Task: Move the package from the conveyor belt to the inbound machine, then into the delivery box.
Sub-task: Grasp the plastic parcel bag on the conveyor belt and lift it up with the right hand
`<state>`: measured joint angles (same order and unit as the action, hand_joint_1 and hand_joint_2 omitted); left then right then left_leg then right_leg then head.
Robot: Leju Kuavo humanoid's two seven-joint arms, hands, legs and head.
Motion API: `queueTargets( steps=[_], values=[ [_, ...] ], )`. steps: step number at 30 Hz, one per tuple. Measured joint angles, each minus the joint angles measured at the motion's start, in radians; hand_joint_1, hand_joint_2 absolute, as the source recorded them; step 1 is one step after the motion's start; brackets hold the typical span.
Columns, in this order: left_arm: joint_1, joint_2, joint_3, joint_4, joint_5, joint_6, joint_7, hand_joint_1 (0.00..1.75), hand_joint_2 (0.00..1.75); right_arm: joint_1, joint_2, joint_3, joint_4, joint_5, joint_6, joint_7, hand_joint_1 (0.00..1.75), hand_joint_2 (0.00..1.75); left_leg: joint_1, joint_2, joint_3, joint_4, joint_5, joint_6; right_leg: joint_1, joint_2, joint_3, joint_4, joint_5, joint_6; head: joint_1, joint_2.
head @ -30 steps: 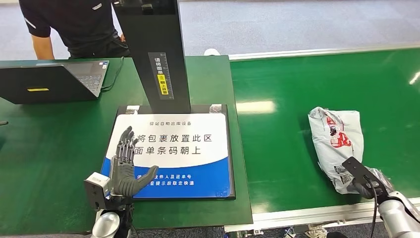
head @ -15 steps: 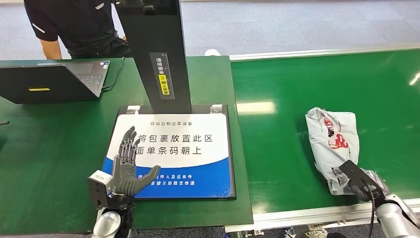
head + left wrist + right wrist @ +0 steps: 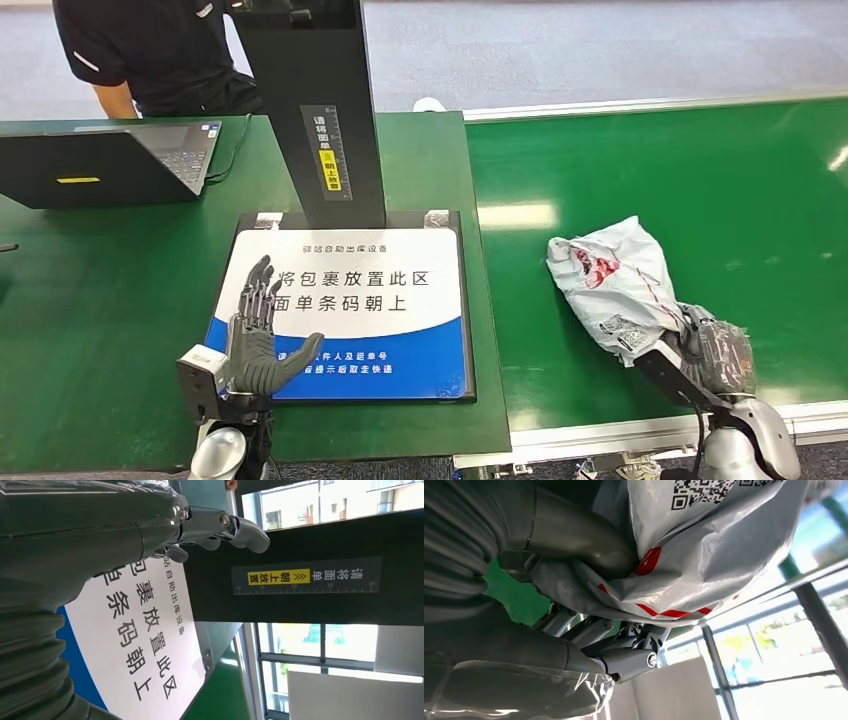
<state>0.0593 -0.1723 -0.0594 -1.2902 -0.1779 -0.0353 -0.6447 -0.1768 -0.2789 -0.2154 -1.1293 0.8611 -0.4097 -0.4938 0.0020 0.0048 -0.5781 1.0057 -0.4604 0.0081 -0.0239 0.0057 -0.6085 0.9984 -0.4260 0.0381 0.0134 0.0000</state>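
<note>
Beneath both hands stretches green surface: the wide green conveyor belt [image 3: 700, 180] runs under and beyond the right hand, and the green desk [image 3: 100, 290] lies under the left hand, the two meeting along a straight seam between the arms. Ahead of the left hand rises the tall black column of the inbound machine [image 3: 315, 110], carrying a narrow yellow-and-white label strip [image 3: 326, 160]; the left wrist view shows the same strip [image 3: 305, 576] close beyond the fingertips. At the column's foot, directly under the left hand, lies the machine's flat black-framed tray with a white and blue printed placement sheet [image 3: 400, 300]. Farther out from the left hand, toward the robot's left, an open black laptop [image 3: 100, 160] sits on the desk, and a person in a black shirt [image 3: 160, 50] stands behind it.

The crumpled white plastic package with red print and a barcode label [image 3: 615, 280] is on the conveyor belt side, just forward of the right wrist and tilted toward the desk. The right hand [image 3: 705, 345] grips its near end; in the right wrist view the thumb and fingers [image 3: 624, 655] wrap around the bag [image 3: 704, 540] from both sides.

The left hand [image 3: 255, 335] holds nothing, fingers spread and pointing forward over the sheet.
</note>
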Motion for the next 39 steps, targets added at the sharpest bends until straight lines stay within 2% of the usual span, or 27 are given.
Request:
queueTargets(
  steps=[11, 18, 21, 24, 32, 39],
  values=[
    [-0.012, -0.003, 0.007, 0.004, 0.007, 0.005, -0.017, 0.0, 1.75, 0.066, 0.05, 0.08, -0.204, -0.013, -0.149, -0.051, 1.75, 1.75, 0.0, 0.0, 0.0, 0.0, 0.0, 0.0, 0.0, 0.0, 0.0, 0.0, 0.0, 0.0, 0.0, 0.0],
    [-0.023, -0.003, 0.007, 0.021, 0.01, 0.015, -0.023, 0.0, 1.75, 0.069, 0.088, 0.098, -0.303, -0.187, -0.271, -0.122, 1.75, 1.75, 0.0, 0.0, 0.0, 0.0, 0.0, 0.0, 0.0, 0.0, 0.0, 0.0, 0.0, 0.0, 0.0, 0.0],
    [-0.032, -0.003, 0.007, 0.028, 0.011, 0.018, -0.023, 0.0, 1.75, 0.064, 0.111, 0.098, -0.358, -0.247, -0.279, -0.171, 1.75, 1.75, 0.0, 0.0, 0.0, 0.0, 0.0, 0.0, 0.0, 0.0, 0.0, 0.0, 0.0, 0.0, 0.0, 0.0],
    [-0.044, -0.003, 0.006, 0.035, 0.012, 0.019, -0.023, 0.0, 1.75, 0.052, 0.139, 0.098, -0.414, -0.241, -0.281, -0.196, 1.75, 1.75, 0.0, 0.0, 0.0, 0.0, 0.0, 0.0, 0.0, 0.0, 0.0, 0.0, 0.0, 0.0, 0.0, 0.0],
    [-0.071, -0.003, 0.002, 0.062, 0.023, 0.023, -0.025, 0.0, 1.75, -0.001, 0.216, 0.116, -0.565, -0.162, -0.282, -0.203, 1.75, 1.75, 0.0, 0.0, 0.0, 0.0, 0.0, 0.0, 0.0, 0.0, 0.0, 0.001, 0.0, 0.0, 0.0, 0.0],
    [-0.078, -0.004, -0.001, 0.082, 0.027, 0.023, -0.03, 0.0, 1.75, -0.06, 0.257, 0.136, -0.616, -0.179, -0.283, -0.202, 1.75, 1.75, 0.0, 0.0, 0.0, 0.0, 0.0, 0.0, 0.0, 0.0, 0.0, 0.001, 0.0, 0.0, 0.0, 0.0]
  ],
)
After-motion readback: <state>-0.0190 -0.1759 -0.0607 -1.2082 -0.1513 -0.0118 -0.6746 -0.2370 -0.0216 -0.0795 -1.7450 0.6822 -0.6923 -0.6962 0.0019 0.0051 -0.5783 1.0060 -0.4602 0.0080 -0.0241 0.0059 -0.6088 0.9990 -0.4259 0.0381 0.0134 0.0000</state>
